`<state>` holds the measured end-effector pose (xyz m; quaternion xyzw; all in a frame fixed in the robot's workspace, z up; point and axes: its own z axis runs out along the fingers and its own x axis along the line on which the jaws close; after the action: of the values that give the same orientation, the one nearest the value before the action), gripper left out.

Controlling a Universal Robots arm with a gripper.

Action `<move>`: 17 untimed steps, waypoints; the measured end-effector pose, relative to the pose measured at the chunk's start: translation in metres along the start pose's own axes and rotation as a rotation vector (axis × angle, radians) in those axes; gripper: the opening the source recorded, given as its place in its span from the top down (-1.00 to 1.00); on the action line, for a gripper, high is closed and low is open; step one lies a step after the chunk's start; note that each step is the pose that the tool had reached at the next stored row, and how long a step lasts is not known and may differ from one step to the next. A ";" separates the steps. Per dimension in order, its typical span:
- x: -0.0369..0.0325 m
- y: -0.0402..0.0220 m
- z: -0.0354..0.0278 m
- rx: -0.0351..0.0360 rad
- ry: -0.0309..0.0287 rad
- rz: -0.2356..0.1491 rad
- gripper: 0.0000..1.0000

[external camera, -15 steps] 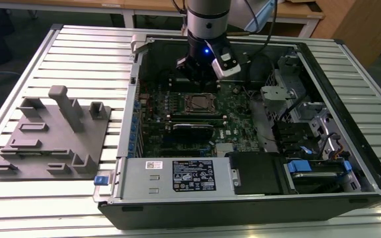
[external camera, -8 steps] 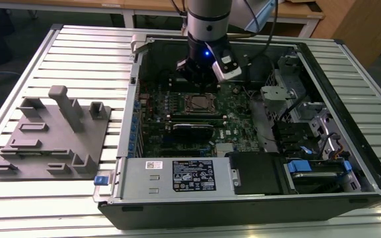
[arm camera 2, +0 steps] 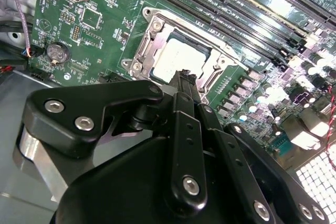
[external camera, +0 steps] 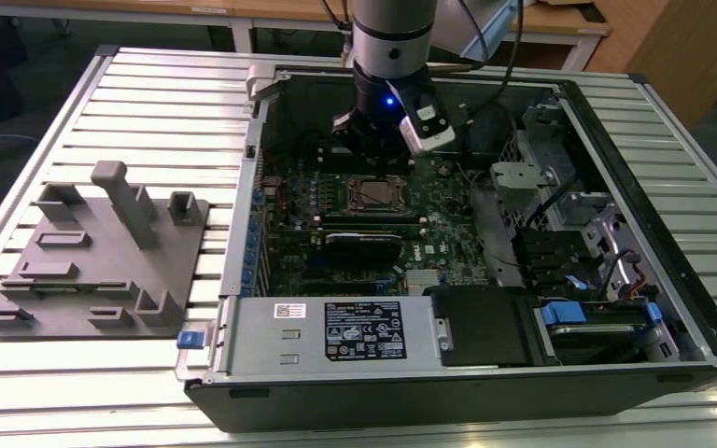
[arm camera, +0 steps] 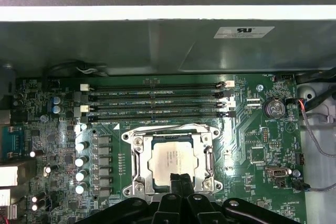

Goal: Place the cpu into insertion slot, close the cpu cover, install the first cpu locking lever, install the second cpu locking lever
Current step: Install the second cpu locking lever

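Nearest in the exterior view: a silver power-supply box with a white label point(external camera: 333, 331) along the near wall of the open black computer case point(external camera: 657, 369), lying on a slatted metal table point(external camera: 147, 103). Off to the exterior view's left, a grey moulded fixture block point(external camera: 97, 257) well apart from the case.

Farther in, on the green motherboard point(external camera: 440, 229), the small square insertion slot with its silvery rim point(external camera: 377, 195). Seated inside it, the cpu, a flat square chip with a dull silver-grey top point(arm camera: 172, 157), point(arm camera 2: 177, 59). Folded down around the chip, the cpu cover, a thin silvery frame plate with a square opening point(arm camera: 137, 157). Thin wire locking levers point(arm camera: 167, 127) running along the socket edges; whether latched or loose, not possible to tell.

Just above the slot's near edge, the black gripper point(arm camera 2: 185, 77) with fingertips pressed together, holding nothing, tip poised at the socket rim in both wrist views.

Beyond the socket, four long black memory slots point(arm camera: 157, 99).

Likely risks: a closed tip slipping off a thin lever and scraping nearby capacitors; pressing off-centre on the cover and skewing the chip against the socket pins.
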<state>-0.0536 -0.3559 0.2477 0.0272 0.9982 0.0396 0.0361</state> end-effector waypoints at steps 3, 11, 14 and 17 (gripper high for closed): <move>0.0000 -0.0002 -0.0001 0.0001 0.0001 0.000 0.79; -0.0001 -0.0008 -0.0001 0.0002 0.0001 0.000 0.79; -0.0001 -0.0016 -0.0002 0.0001 0.0000 0.000 0.79; -0.0001 -0.0017 -0.0002 0.0002 0.0001 0.000 0.79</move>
<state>-0.0536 -0.3577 0.2477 0.0272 0.9982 0.0395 0.0360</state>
